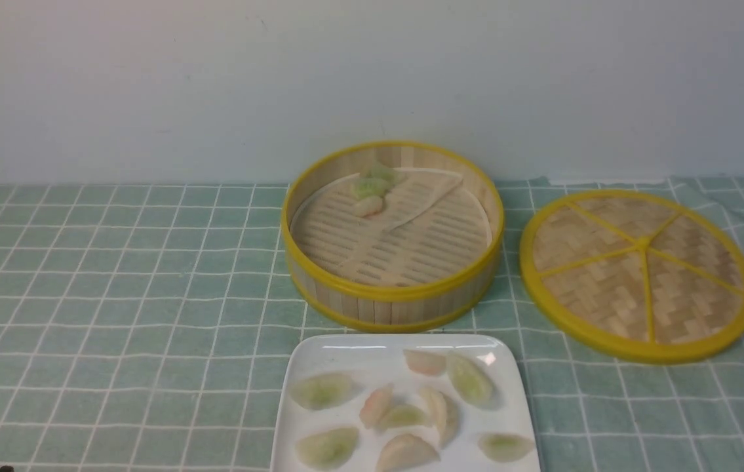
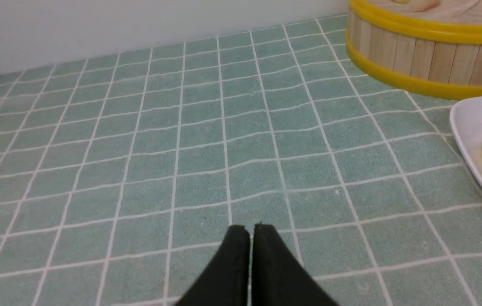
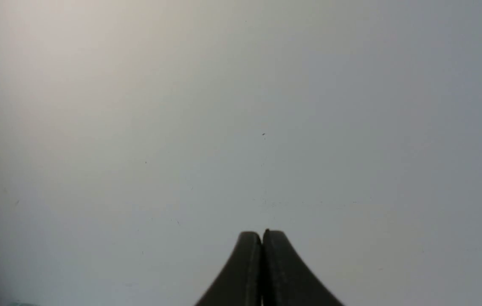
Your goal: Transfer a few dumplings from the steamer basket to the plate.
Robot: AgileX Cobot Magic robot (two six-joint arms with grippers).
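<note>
So the table (image 1: pixel 116 275) is covered in a pale green cloth with a white grid, backed by a plain light wall (image 1: pixel 214 78). Biggest thing on it is the flat woven lid (image 1: pixel 638 275) with yellow spokes, lying flat on the right side, just beside the steamer basket (image 1: pixel 392 301) but not touching it as far as I can tell. The basket sits mid-table, lid off, with its pale liner sheet (image 1: pixel 411 203) folded over partway so the slatted floor shows. Right in front of it, nearest the robot, is the white square plate (image 1: pixel 345 354), its far edge close to the basket's wall; its near edge is cut off by the frame.

Most of the dumplings are on the plate (image 1: pixel 404 413), nine by my count, a mix of green and pinkish ones scattered loosely, a couple in the middle touching. Three more dumplings in the basket (image 1: pixel 369 190) are bunched at the back left: two green, one pink-white.

Left gripper (image 2: pixel 250 229) is clenched with nothing in it, hovering low over bare cloth to the left of the plate and basket. Right gripper (image 3: pixel 262 233) is also clamped together and empty, just pointing at blank wall.
</note>
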